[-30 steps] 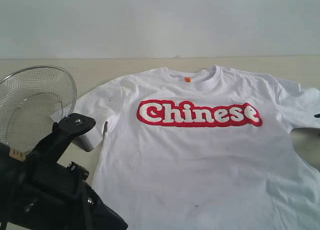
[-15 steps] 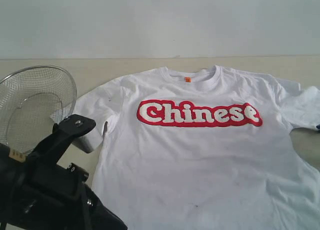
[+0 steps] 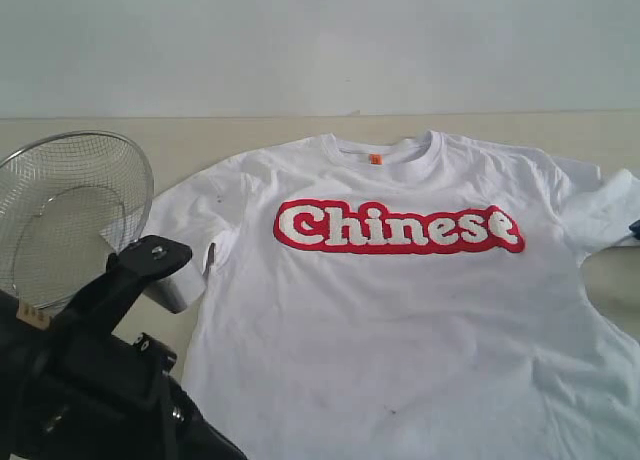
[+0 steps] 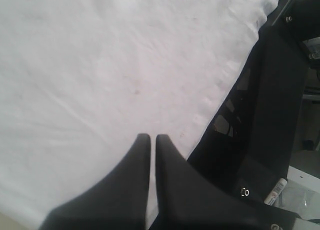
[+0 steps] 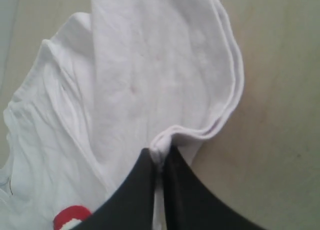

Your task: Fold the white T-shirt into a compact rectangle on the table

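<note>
White cotton: the white T-shirt [image 3: 400, 310] is spread face-up across the counter [image 3: 250, 130], collar toward its far edge. One sleeve hem [image 5: 220, 125] is pinched in the closed right hand [image 5: 161, 162]; the left hand [image 4: 152, 140] is closed, empty, over the cloth. So thin a pinch could be lost mid-fold — a skewed crease would result. "Chinese" [image 3: 398, 227] can be read in red-edged letters — the orange neck tag [image 3: 376, 159] cannot.

Your white T-shirt [image 3: 400, 320] lies face up and spread nearly flat on the pale beige tabletop [image 3: 250, 135], collar toward the far edge. It has red-and-white "Chinese" lettering [image 3: 398, 227] across the chest and a small orange neck tag [image 3: 376, 159] inside the collar. Faint dark specks mark the lower front. The sleeve on the exterior view's right [image 3: 605, 210] is bunched at its hem and lifted — the other sleeve [image 3: 190, 220] lies spread out.
</note>
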Tool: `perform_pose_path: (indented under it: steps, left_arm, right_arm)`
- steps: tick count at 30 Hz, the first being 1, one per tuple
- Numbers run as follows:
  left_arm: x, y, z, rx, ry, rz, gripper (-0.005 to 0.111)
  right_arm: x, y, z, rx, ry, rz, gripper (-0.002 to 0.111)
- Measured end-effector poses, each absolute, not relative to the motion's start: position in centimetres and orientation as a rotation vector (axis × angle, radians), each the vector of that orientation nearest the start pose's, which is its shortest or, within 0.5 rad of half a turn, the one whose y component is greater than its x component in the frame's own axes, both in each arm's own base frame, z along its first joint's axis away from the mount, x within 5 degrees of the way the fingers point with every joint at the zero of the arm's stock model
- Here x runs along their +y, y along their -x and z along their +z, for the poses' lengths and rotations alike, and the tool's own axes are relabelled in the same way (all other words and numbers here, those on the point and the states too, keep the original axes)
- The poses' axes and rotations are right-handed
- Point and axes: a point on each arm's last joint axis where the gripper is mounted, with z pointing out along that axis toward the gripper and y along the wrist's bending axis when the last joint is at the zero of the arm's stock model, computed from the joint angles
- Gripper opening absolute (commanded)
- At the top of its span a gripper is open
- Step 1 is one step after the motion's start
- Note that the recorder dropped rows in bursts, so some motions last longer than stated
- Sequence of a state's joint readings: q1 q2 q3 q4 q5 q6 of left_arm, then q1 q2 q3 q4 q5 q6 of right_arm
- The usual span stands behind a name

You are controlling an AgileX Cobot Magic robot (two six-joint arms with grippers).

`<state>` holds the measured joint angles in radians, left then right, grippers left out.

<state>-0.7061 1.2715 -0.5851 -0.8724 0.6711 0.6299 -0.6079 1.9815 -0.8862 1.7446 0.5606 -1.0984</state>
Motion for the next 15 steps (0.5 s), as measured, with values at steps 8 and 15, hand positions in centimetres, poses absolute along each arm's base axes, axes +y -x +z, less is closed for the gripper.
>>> perform_pose_path:
  steps: [8,15]
  left_arm:
    - [-17.02,-13.27,21.07,2.571,-0.96,-0.916,0.005]
    - [-17.02,-13.27,21.07,2.571,-0.96,-0.916,0.005]
  right_arm:
    - [-15.9,-31.63,10.88,2.083,-1.158,0.716,0.0]
    - [-15.58,-31.8,11.16,2.087,-1.085,0.754,0.0]
